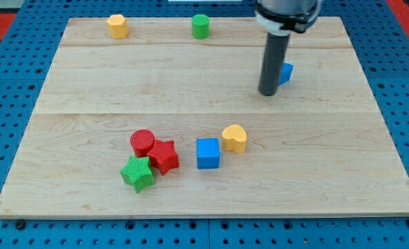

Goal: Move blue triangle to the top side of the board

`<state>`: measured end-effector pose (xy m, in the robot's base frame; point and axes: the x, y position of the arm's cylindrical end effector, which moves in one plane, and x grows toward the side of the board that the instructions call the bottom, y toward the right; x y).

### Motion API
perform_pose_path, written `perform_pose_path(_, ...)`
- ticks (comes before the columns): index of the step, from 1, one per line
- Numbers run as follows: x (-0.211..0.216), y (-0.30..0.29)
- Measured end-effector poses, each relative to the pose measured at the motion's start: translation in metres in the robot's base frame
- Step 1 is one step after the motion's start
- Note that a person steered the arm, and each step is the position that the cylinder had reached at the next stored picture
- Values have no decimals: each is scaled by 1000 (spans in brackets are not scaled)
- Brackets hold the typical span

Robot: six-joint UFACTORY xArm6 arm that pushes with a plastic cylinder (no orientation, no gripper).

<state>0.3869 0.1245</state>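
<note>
The blue triangle lies on the wooden board toward the view's upper right, mostly hidden behind my rod. My tip rests on the board just left of and slightly below the triangle, touching or nearly touching it. Only the triangle's right part shows.
A yellow block and a green cylinder stand near the top edge. Lower middle holds a blue cube, a yellow heart, a red cylinder, a red star and a green star.
</note>
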Motion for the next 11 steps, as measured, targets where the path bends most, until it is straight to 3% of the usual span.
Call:
perform_pose_path(1,-51,38)
perform_pose_path(2,-113,38)
perform_pose_path(3,-127,40)
perform_pose_path(4,-106,37)
perform_pose_path(6,-103,-48)
perform_pose_path(8,-136,17)
perform_pose_path(11,-181,-17)
